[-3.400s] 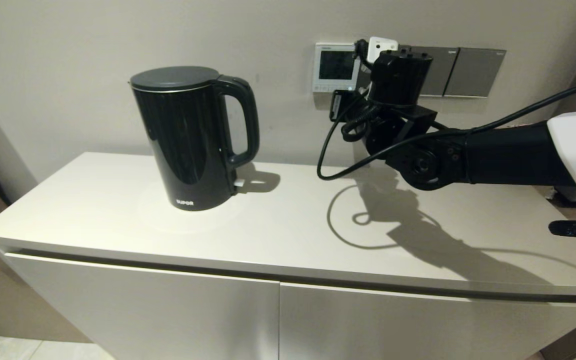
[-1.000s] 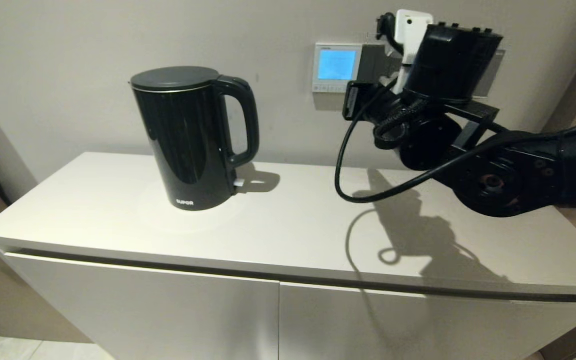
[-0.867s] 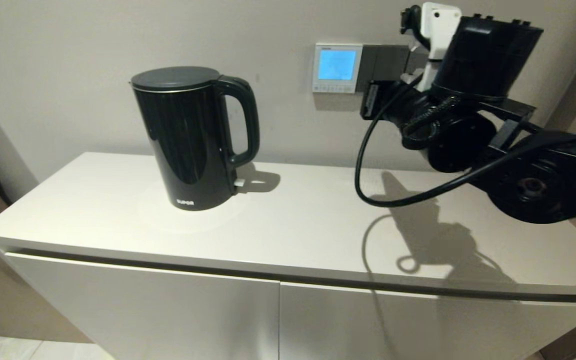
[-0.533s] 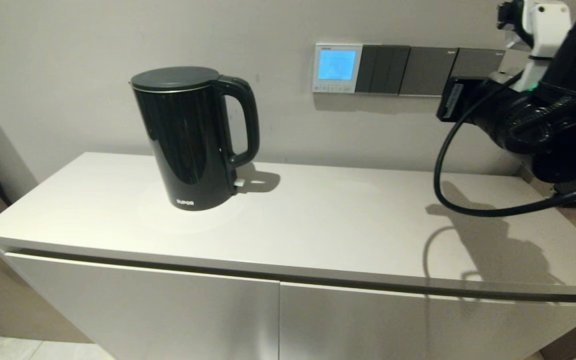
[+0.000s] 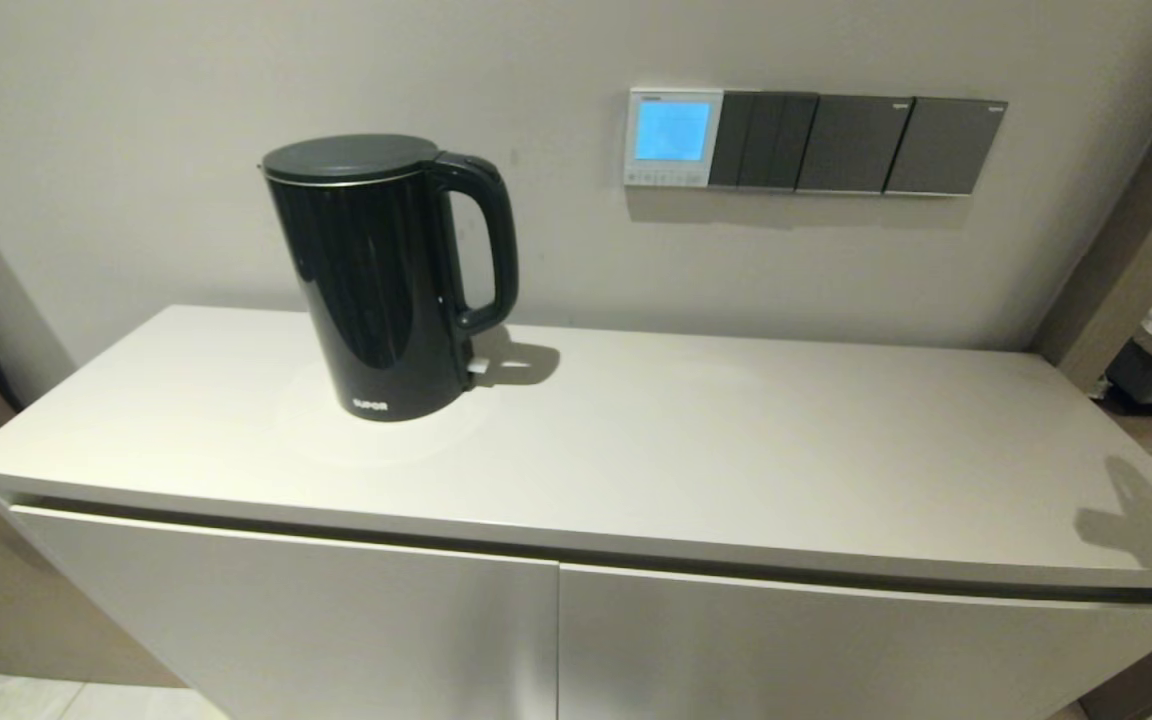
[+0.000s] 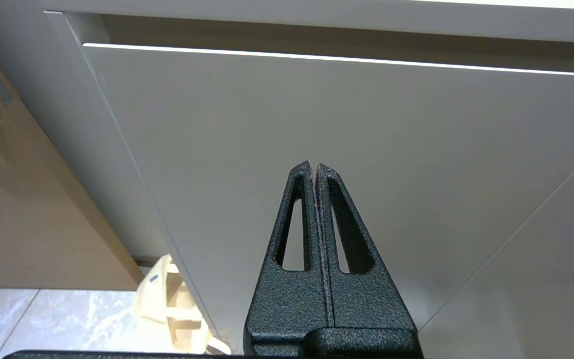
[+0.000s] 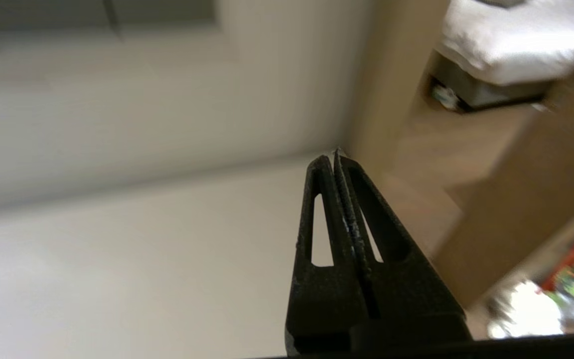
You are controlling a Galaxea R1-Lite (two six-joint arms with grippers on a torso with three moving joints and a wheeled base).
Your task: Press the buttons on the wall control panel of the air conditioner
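The small white wall control panel [image 5: 672, 137] hangs on the wall above the cabinet, its screen lit blue. Its row of tiny pale buttons [image 5: 666, 178] runs along its lower edge. My right gripper [image 7: 336, 158] is shut and empty; it is almost out of the head view, off the cabinet's right end, pointing at the cabinet top's far right corner. My left gripper [image 6: 315, 168] is shut and empty, parked low in front of the white cabinet door [image 6: 317, 124]. Neither gripper is near the panel.
A black electric kettle [image 5: 386, 275] stands on the white cabinet top [image 5: 736, 450] at the left. Dark grey switch plates [image 5: 861, 145] sit right of the panel. A brown wall edge [image 5: 1131, 250] bounds the cabinet's right end. A cream bag [image 6: 167, 304] lies on the floor.
The panel's screen went from dark to lit blue. My right arm pulled away from the panel, swung right and almost left the head view; only a bit of it still shows at the right edge, with its shadow on the cabinet's right end.
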